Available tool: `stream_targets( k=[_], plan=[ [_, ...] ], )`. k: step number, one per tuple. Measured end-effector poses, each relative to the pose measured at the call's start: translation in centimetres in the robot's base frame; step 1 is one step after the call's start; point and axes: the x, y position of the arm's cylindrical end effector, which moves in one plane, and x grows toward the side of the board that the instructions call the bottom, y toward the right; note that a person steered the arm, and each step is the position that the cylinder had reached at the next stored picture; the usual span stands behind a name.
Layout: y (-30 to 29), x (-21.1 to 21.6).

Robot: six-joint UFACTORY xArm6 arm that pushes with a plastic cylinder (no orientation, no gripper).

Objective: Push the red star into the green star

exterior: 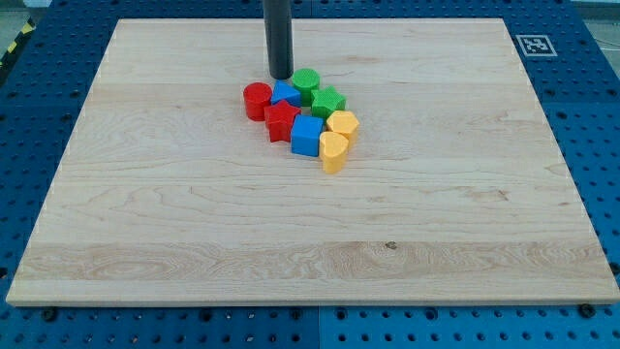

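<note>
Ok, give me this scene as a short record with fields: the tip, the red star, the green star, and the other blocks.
tip: my tip sits at the cluster's top edge, just above the blue block
red star: red star at the cluster's lower left
green star: green star up and to the view's right of it
gap: blue cube borders both stars; contact unclear
others: red cylinder, green cylinder, yellow block, yellow heart
surface: wooden board

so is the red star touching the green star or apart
Cannot tell for sure: the red star and green star look very close, with the blue blocks crowding between them.
</note>
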Motion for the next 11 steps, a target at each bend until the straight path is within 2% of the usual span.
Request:
stream_targets(
  k=[1,2,3,4,5,7,8,9,11],
  plan=[
    [0.0,-0.8],
    [-1.8,-3.6],
    [-7.4,-5.0],
    [-12.1,-5.1],
    [-13.8,-2.0],
    [-12.1,9.1],
    [-7.6,11.2],
    [-2.8,11.3],
    [0.7,5.0]
  ],
)
